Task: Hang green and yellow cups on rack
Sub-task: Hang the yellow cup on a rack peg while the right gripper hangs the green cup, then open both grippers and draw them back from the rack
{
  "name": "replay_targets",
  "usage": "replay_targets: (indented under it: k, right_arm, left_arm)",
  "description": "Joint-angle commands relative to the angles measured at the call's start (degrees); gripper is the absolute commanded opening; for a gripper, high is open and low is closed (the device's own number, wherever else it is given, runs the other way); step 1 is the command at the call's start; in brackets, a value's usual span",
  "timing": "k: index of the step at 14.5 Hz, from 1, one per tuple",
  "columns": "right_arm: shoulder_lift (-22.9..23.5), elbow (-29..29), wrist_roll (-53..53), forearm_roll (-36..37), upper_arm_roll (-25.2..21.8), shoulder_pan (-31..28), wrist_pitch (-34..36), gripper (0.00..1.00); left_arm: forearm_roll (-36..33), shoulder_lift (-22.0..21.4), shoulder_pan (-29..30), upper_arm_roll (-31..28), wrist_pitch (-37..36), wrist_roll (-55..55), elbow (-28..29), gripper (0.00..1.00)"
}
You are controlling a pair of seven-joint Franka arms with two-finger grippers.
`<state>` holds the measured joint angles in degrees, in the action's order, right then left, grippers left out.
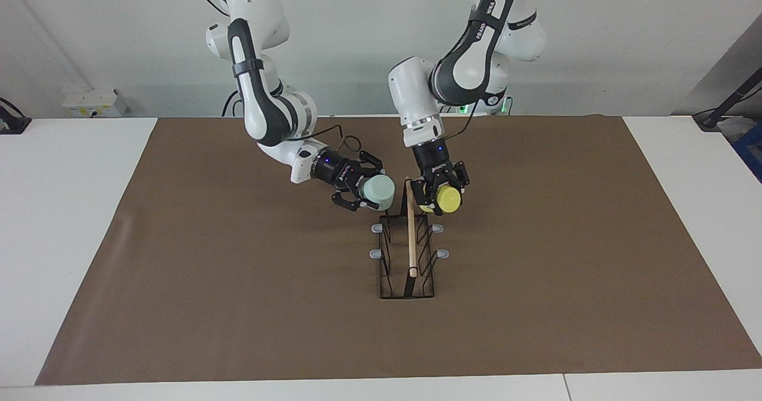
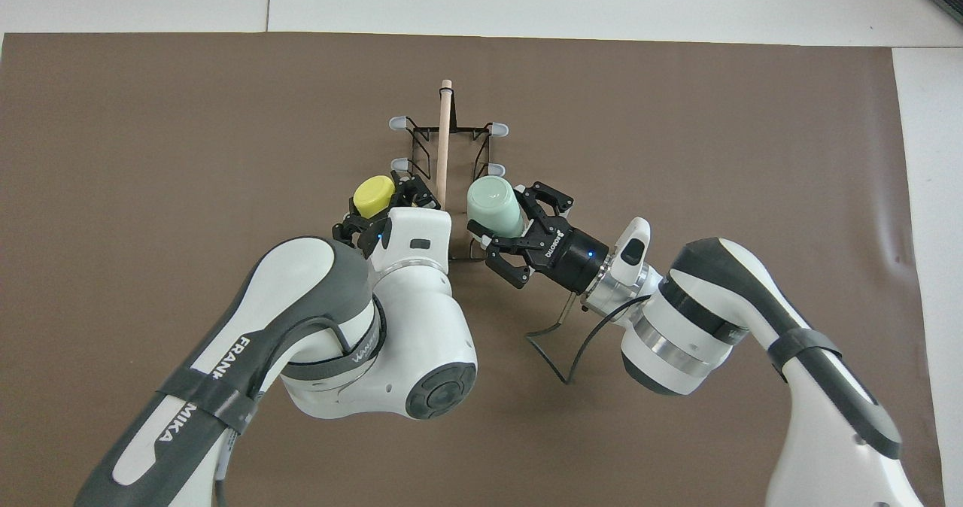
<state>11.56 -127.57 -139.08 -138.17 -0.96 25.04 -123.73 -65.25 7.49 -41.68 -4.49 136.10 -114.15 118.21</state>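
The black wire rack (image 1: 411,240) with a wooden rod along its top stands mid-mat; it also shows in the overhead view (image 2: 444,138). My left gripper (image 1: 443,197) (image 2: 374,207) is opening to let go of the yellow cup (image 1: 448,199) (image 2: 374,196), beside the rack's end nearest the robots, on the left arm's side. My right gripper (image 1: 369,193) (image 2: 505,220) is shut on the mint green cup (image 1: 379,191) (image 2: 493,204), tilted, at the same end on the right arm's side. The cups hide the prongs there; I cannot tell whether they rest on them.
A brown mat (image 1: 238,282) covers most of the white table (image 1: 71,210). Grey-tipped prongs (image 1: 377,253) stick out on both sides of the rack farther from the robots. A black cable (image 2: 557,341) loops under the right wrist.
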Motion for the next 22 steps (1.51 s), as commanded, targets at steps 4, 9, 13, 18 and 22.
replay_targets:
  k: [4,9,13,18,22]
  right_arm:
    - [2.95,-0.49,-3.21,-1.75,0.08,-0.08,1.83,0.00]
    - [2.86,-1.63,-3.13,-1.92,0.08,-0.08,0.77,1.00]
    - [2.77,-1.72,-3.12,-1.92,0.08,-0.16,1.39,1.00]
    - [-0.65,-3.12,-2.95,-1.14,-0.01,-1.04,0.52,1.00]
    - [-3.46,-4.53,-2.86,2.80,-0.18,-4.02,-0.36,1.00]
  left_arm:
    - [0.56,-2.04,-0.94,-0.34,-1.02,-0.20,1.59,1.00]
    - [5.36,-2.13,1.24,-0.43,-0.40,8.30,-1.21,1.00]
    - [21.36,-2.04,4.50,-0.52,-0.49,29.36,-5.87,1.00]
    - [35.16,-2.04,12.05,-0.52,-0.66,59.07,-10.01,1.00]
    - [46.16,-4.49,17.94,-0.52,-1.63,78.86,-9.93,1.00]
